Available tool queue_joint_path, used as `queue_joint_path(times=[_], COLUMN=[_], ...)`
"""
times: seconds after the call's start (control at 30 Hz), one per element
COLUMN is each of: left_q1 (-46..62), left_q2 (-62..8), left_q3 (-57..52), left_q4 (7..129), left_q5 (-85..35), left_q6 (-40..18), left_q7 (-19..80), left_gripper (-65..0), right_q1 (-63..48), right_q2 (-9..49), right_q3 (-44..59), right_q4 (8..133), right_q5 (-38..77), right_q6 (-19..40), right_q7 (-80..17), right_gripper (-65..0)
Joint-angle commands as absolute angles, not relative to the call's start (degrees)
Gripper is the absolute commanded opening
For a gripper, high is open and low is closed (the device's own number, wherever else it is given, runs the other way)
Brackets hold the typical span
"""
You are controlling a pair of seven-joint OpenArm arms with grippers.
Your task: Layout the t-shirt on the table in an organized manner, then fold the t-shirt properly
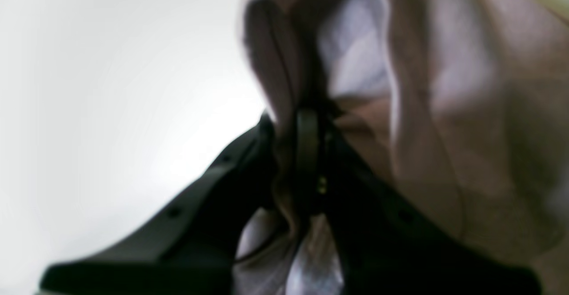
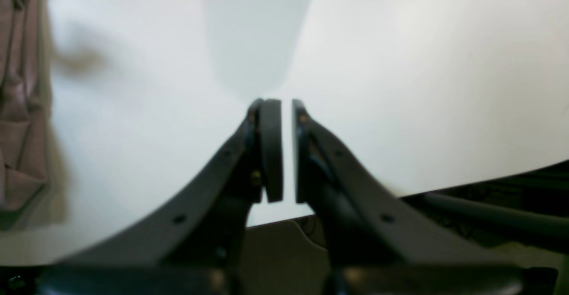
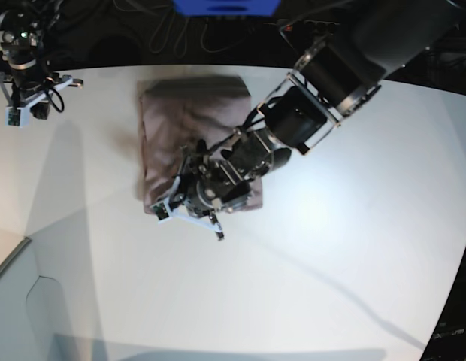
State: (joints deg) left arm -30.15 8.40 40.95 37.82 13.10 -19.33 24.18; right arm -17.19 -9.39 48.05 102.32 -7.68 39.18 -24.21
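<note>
The dusty mauve t-shirt [image 3: 192, 128] lies in a roughly rectangular, doubled shape on the white table [image 3: 331, 248], left of the middle and toward the far edge. My left gripper [image 3: 177, 199] reaches across to the shirt's near edge. In the left wrist view this left gripper [image 1: 306, 117] is shut on a bunched fold of the t-shirt [image 1: 444, 86], with cloth hanging around the jaws. My right gripper [image 3: 26, 105] hangs over the far left corner, apart from the shirt. Up close the right gripper [image 2: 286, 108] is shut on nothing, and the t-shirt [image 2: 22, 108] shows at the left edge.
A blue object [image 3: 225, 6] and dark cables lie beyond the table's far edge. The tabletop curves away at the right, and a grey panel [image 3: 15, 301] sits below its near left edge. Dark framing [image 2: 489, 206] shows under the table edge by the right gripper.
</note>
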Motion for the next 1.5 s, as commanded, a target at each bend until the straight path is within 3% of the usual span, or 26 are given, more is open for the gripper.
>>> queue_joint_path(times=[0.0, 0.13, 0.33, 0.43, 0.77, 1.0, 1.17, 1.33, 1.47], left_q1=[-31.1, -31.1, -31.1, -30.8, -30.7, -30.6, -26.7, -19.1, -11.5], left_q2=[9.0, 9.0, 9.0, 8.7, 7.6, 2.7, -1.2, -4.6, -6.8], left_q3=[41.0, 41.0, 40.8, 40.7, 40.6, 37.8, 25.3, 6.0, -4.8], left_q4=[38.5, 38.5, 40.8, 44.6, 53.1, 63.3, 73.7, 85.2, 91.6], left_q5=[13.2, 13.2, 15.7, 17.2, 18.0, 17.5, 17.8, 17.5, 17.5], left_q6=[-19.8, -19.7, -19.4, -19.6, -19.8, -19.8, -19.8, -19.9, -20.0], left_q7=[24.3, 24.5, 24.7, 24.7, 29.9, 35.5, 39.3, 45.6, 49.4], left_gripper=[-64.9, -61.2, -33.1, -27.6, -27.1, -27.1, -27.5, -27.8, -37.5], right_q1=[-17.3, -17.4, -17.4, -17.3, -17.2, -17.2, -17.3, -17.5, -17.5], right_q2=[-9.0, -9.0, -9.0, -9.0, -9.0, -9.0, -9.0, -9.0, -9.0], right_q3=[48.1, 48.1, 48.1, 48.1, 48.1, 48.1, 48.1, 48.1, 48.1], right_q4=[103.1, 103.1, 103.1, 103.1, 103.1, 103.0, 102.2, 101.7, 101.7], right_q5=[-6.8, -6.8, -6.8, -6.8, -6.9, -6.9, -6.9, -6.8, -6.8], right_q6=[40.0, 40.0, 40.0, 40.0, 40.0, 40.0, 40.0, 40.0, 40.0], right_q7=[-22.9, -22.9, -22.9, -22.9, -22.9, -22.9, -22.9, -22.9, -23.0], right_gripper=[-62.0, -62.0, -62.0, -62.0, -62.0, -62.0, -61.9, -62.0, -62.0])
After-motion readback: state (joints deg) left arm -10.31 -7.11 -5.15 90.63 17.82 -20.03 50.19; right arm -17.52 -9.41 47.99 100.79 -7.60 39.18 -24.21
